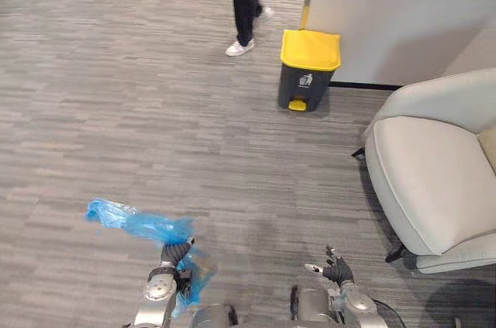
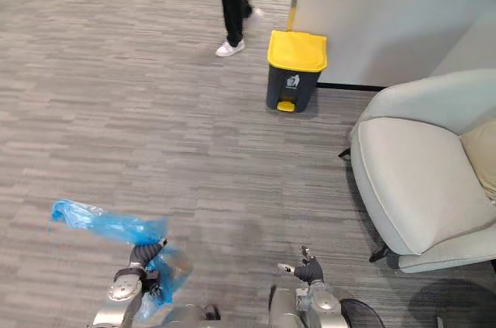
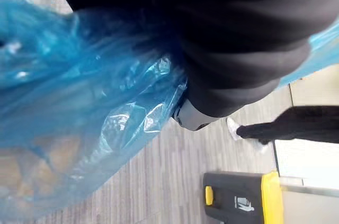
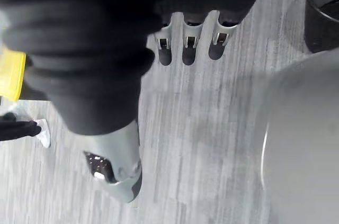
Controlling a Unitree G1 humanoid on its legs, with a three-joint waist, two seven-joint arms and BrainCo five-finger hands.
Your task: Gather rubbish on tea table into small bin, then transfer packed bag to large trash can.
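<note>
Looks like we're on the second half. The packed blue bag (image 1: 128, 219) is bunched in the left hand (image 1: 177, 253), fingers curled round its neck, low over the floor (image 1: 155, 126). The right hand (image 1: 335, 271) is loosely spread and holds nothing. The yellow-lidded trash can (image 1: 308, 84) sits well ahead, closed. Next up, I'd guess: walk over, get it open, drop the bag in, and mind the person (image 1: 242, 2) just past it.

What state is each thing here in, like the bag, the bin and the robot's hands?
Blue bag: bunched, held up by the left hand.
Left hand: fingers curled round the bag.
Right hand: open, holding nothing.
Bin: upright, yellow lid shut.
Armchair: nobody sitting in it.
</note>
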